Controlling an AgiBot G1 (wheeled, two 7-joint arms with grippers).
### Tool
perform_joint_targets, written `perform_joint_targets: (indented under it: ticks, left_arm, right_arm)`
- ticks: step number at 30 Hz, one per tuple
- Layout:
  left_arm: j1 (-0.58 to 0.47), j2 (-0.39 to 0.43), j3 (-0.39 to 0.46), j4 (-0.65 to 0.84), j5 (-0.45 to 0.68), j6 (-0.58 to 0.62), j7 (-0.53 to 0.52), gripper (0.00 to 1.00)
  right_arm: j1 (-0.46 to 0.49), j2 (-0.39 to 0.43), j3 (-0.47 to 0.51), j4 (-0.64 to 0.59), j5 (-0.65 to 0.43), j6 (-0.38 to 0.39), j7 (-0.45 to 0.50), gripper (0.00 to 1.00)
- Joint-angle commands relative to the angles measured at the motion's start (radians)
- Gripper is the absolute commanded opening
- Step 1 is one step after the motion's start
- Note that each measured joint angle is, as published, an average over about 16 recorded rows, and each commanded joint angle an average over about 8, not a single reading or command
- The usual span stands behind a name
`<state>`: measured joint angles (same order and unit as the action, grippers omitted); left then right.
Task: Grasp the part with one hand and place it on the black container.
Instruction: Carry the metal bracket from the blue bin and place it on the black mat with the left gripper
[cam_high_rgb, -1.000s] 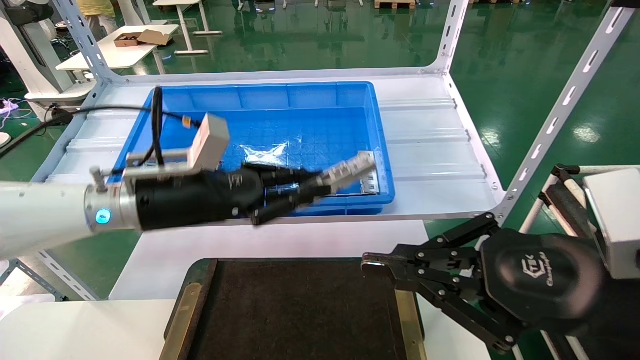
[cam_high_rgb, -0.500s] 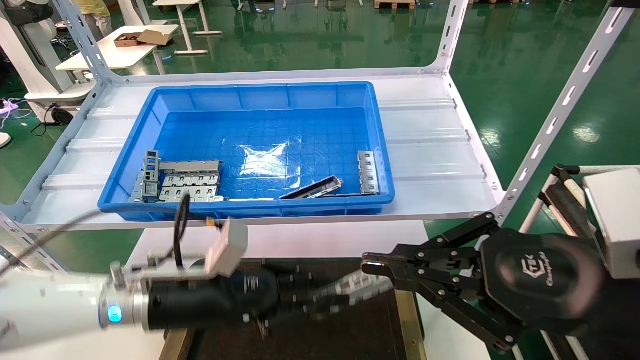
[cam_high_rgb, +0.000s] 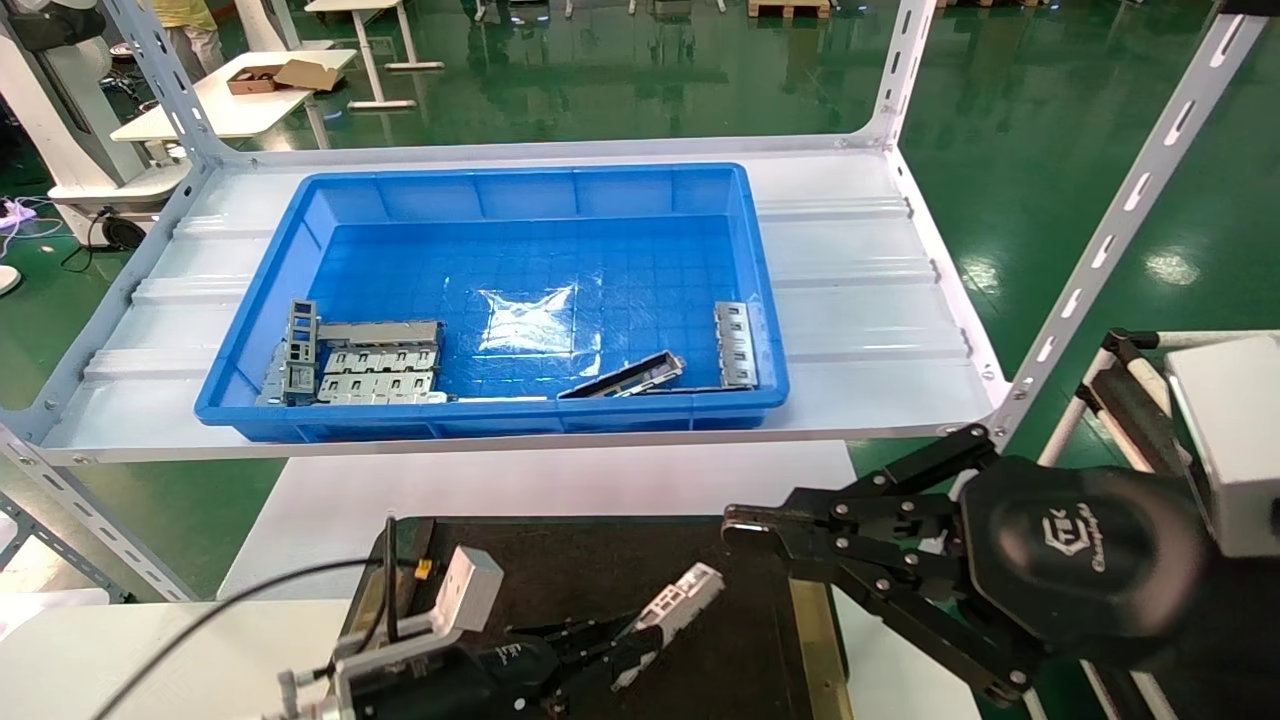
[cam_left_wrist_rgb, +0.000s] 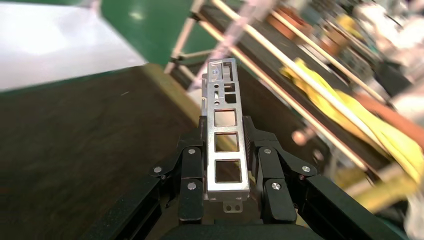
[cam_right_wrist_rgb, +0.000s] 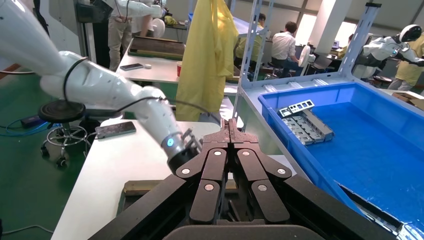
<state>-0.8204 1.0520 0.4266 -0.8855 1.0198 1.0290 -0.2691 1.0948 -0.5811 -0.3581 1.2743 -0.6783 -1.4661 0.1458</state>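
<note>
The part (cam_high_rgb: 682, 597), a slim silver bar with rectangular windows, is clamped between the fingers of my left gripper (cam_high_rgb: 640, 638). It sticks out past the fingertips, tilted upward, well above the black container (cam_high_rgb: 560, 565) near the container's right side. In the left wrist view the part (cam_left_wrist_rgb: 226, 142) runs lengthwise between the black fingers of that gripper (cam_left_wrist_rgb: 225, 127), with the dark tray surface (cam_left_wrist_rgb: 75, 150) below. My right gripper (cam_high_rgb: 742, 527) is shut and empty and hovers high above the container's right rail; its closed tips (cam_right_wrist_rgb: 230, 126) show in the right wrist view.
A blue bin (cam_high_rgb: 270, 270) on the white shelf behind holds grey slotted plates (cam_high_rgb: 375, 365), a dark channel piece (cam_high_rgb: 625, 375) and another slim bar (cam_high_rgb: 735, 345). Perforated shelf posts (cam_high_rgb: 1130, 210) rise at the right. A white table (cam_high_rgb: 550, 480) lies under the tray.
My left gripper has carried the part out of the blue bin, toward me and down, but it is still well above the black container. The right arm has not moved.
</note>
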Motion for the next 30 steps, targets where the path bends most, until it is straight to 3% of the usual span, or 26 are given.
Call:
perform_joint_targets:
  ticks: [1, 8, 15, 30]
  left_arm:
    - [0.049, 0.011, -0.011, -0.029, -0.006, -0.080, -0.030, 0.00]
    - [0.180, 0.078, -0.030, -0.138, 0.012, -0.391, -0.114, 0.00]
    - [0.239, 0.151, 0.008, -0.191, 0.077, -0.702, -0.215, 0.00]
    - [0.212, 0.199, 0.167, -0.187, 0.120, -0.937, -0.392, 0.00]
  right_arm:
    - [0.000, 0.000, 0.000, 0.000, 0.000, 0.000, 0.000, 0.00]
    - [0.000, 0.000, 0.000, 0.000, 0.000, 0.000, 0.000, 0.00]
    - [0.000, 0.000, 0.000, 0.000, 0.000, 0.000, 0.000, 0.00]
    - [0.000, 0.000, 0.000, 0.000, 0.000, 0.000, 0.000, 0.00]
